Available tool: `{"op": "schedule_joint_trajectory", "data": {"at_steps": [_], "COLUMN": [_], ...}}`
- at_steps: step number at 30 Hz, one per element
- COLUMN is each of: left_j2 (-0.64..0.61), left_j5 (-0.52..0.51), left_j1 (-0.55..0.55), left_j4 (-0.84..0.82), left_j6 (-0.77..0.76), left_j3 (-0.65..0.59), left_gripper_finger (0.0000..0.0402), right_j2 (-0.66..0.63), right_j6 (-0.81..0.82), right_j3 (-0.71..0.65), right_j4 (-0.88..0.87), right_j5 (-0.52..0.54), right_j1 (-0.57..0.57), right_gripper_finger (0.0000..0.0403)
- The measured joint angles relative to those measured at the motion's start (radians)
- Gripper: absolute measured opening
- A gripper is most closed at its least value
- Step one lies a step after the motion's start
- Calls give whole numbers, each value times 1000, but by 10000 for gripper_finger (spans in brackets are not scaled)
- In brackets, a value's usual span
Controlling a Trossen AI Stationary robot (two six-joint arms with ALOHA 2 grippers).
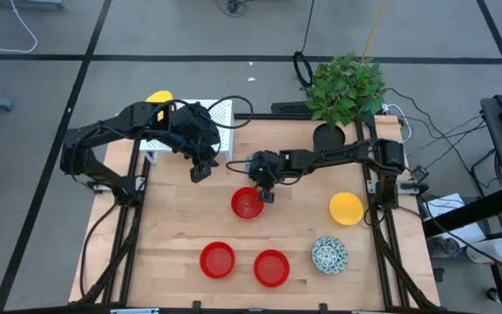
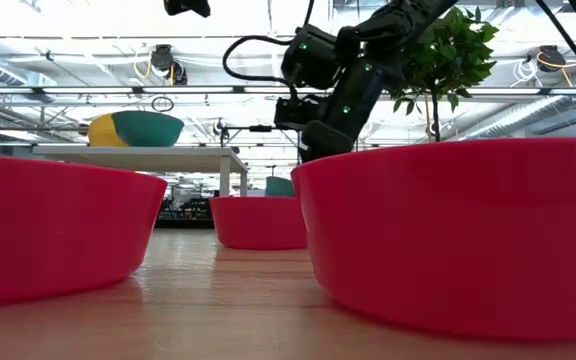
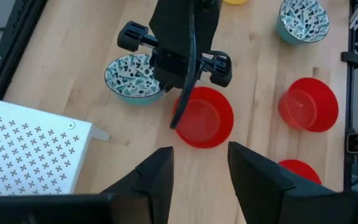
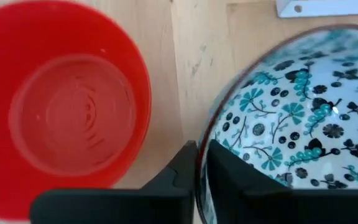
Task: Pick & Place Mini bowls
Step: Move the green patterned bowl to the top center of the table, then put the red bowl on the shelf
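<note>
Here the right gripper (image 4: pixel 202 163) pinches the rim of a patterned bowl (image 4: pixel 297 118), one finger inside the wall and one outside, the jaws nearly closed on the thin edge; that bowl sits just beside a red bowl (image 4: pixel 61 93) and a little nearer the white rack (image 3: pixel 30 149), the two rims close but apart; a round bowl has no long axis, so the move, as I judge it, turns on lifting clear without nudging the red neighbour; the left gripper (image 3: pixel 199 171) hangs open and empty above the rack's edge, looking down on both bowls, farther from them than the right; from above, the right arm covers most of the patterned bowl; in the table-level view its lower part is hidden behind a red bowl, so whether it has left the wood I cannot tell.
</note>
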Motion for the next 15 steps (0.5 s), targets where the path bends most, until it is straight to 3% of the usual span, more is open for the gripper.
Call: {"op": "schedule_joint_trajectory", "data": {"at_steps": [10,15], "left_j2": [0,0], "left_j5": [0,0], "left_j1": [0,-3], "left_j4": [-32,-68], "left_j6": [6,3], "left_j3": [0,0], "left_gripper_finger": [154,154], "right_j2": [-23,-116], "right_j6": [71,158], "right_j3": [0,0], "right_j4": [20,-42], "right_j5": [-4,-4], "right_j1": [0,0], "right_gripper_finger": [160,196]}}
